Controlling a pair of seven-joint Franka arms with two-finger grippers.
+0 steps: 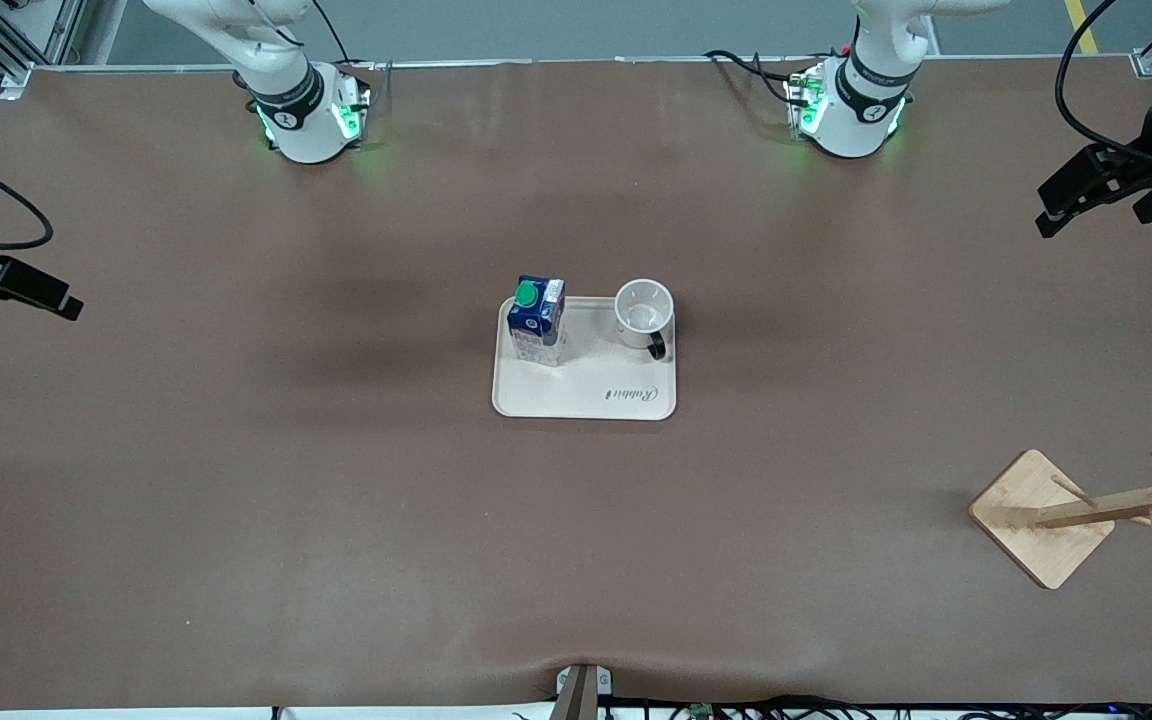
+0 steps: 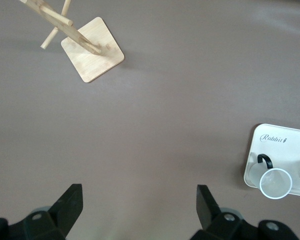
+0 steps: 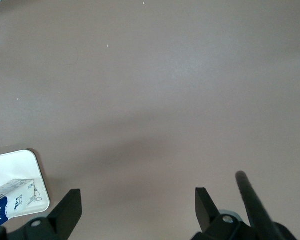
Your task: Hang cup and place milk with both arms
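Two items sit on the tray (image 1: 586,395) mid-table: milk (image 1: 537,320) and cup (image 1: 645,312). Both stand at the tray's edge farther from the front cam, milk toward the right arm's end, cup toward the left arm's end, w/ a gap between them. Milk is upright, green cap up. Cup is upright, mouth open to the ceiling, black handle pointing toward the front cam. Tray's nearer half is bare apart from a printed logo.

Wooden rack (image 1: 1086,510) stands near the table's left-arm end, nearer the front cam than the tray and well apart from it; square base flat on the table, pegs sticking out of its post.

Left gripper (image 2: 140,210) hangs up in the air over bare table at the left arm's end, fingers spread wide, nothing between them. Its wrist cam shows rack, tray corner and cup below.

Right gripper (image 3: 138,210) hangs over bare table at the right arm's end, also spread wide and holding nothing; tray corner and milk show at its wrist view's edge.
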